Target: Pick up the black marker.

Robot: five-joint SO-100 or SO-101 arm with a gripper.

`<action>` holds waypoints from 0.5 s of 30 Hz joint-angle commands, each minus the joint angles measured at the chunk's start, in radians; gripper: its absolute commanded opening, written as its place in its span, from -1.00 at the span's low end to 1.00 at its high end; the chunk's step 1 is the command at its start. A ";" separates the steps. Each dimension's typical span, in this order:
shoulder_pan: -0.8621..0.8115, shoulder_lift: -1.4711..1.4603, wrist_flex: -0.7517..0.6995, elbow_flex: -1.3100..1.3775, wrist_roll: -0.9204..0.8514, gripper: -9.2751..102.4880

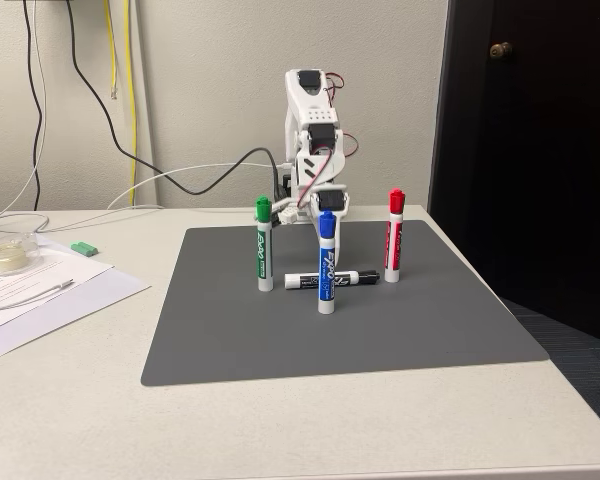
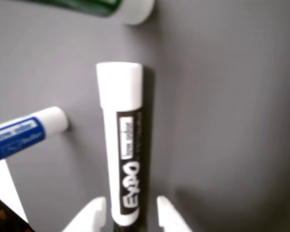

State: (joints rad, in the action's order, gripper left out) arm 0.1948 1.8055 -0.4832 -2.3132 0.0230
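Observation:
The black marker (image 1: 306,280) lies flat on the grey mat (image 1: 280,340), its black cap pointing right, behind the upright blue marker (image 1: 326,265). In the wrist view the black marker (image 2: 125,145) runs up the middle, white end farthest away, its cap end out of frame below. My gripper (image 2: 130,215) is open, one white fingertip on each side of the barrel with a small gap at each. The white arm (image 1: 313,140) bends down behind the blue marker, which hides the fingertips in the fixed view.
A green marker (image 1: 264,245) and a red marker (image 1: 393,240) stand upright on the mat. The green marker's base (image 2: 128,7) and the blue marker's base (image 2: 34,128) lie close by. Papers (image 1: 40,290) and a plastic dish (image 1: 5,255) sit at the left.

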 commanded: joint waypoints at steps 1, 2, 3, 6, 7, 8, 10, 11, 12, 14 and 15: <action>0.008 -0.006 0.021 0.025 -0.003 -0.51; 0.008 -0.009 0.021 0.028 -0.009 -0.51; 0.008 -0.014 0.021 0.032 -0.011 -0.51; 0.009 -0.028 0.021 0.044 -0.015 -0.49; 0.009 -0.032 0.018 0.049 -0.017 -0.47; 0.011 -0.038 0.017 0.055 -0.018 -0.46; 0.012 -0.052 0.012 0.069 -0.021 -0.46; 0.014 -0.058 0.011 0.074 -0.025 -0.46; 0.015 -0.064 0.011 0.077 -0.029 -0.46; 0.015 -0.075 0.009 0.087 -0.035 -0.46; 0.015 -0.083 0.008 0.095 -0.040 -0.46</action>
State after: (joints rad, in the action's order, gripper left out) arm 0.2056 1.7211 -0.4740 -2.2688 -0.0092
